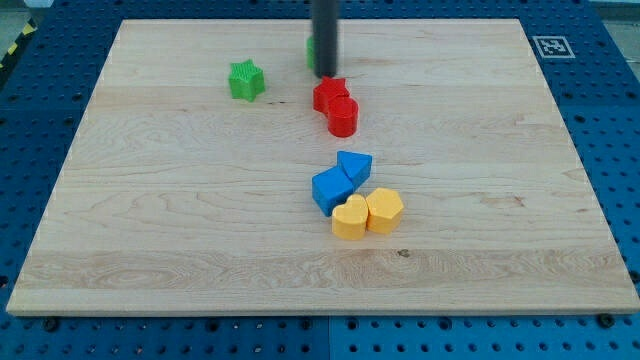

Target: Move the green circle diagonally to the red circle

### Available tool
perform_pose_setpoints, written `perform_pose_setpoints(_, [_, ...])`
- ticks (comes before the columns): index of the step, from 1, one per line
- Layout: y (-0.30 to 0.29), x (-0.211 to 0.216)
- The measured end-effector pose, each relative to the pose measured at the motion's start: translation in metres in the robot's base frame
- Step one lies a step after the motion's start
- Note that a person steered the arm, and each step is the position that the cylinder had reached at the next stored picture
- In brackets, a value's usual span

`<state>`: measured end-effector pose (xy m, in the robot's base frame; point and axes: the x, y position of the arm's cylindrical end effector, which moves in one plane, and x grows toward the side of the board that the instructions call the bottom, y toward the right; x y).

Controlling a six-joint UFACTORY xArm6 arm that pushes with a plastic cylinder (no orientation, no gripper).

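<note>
Just behind my tip, on its left, the green circle peeks out, mostly hidden by the rod. The red circle lies just below-right of my tip, touching a red star; no pincer exists here. The wooden board holds no containers and rests on a blue pegboard.

setting: lab bench | evidence: blue perforated base, wooden board, fiducial marker tag
</note>
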<state>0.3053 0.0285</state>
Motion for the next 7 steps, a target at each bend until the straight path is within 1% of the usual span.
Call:
perform_pose_setpoints(1, [0.053, 0.006])
perform_pose_setpoints(2, [0.056, 0.024])
perform_pose_setpoints(4, [-0.013, 0.035])
perform_pose_setpoints(5, [-0.017, 0.031])
perform_pose_setpoints(6, [-0.023, 0.002])
perform_pose_setpoints(7, [-0.054, -0.009])
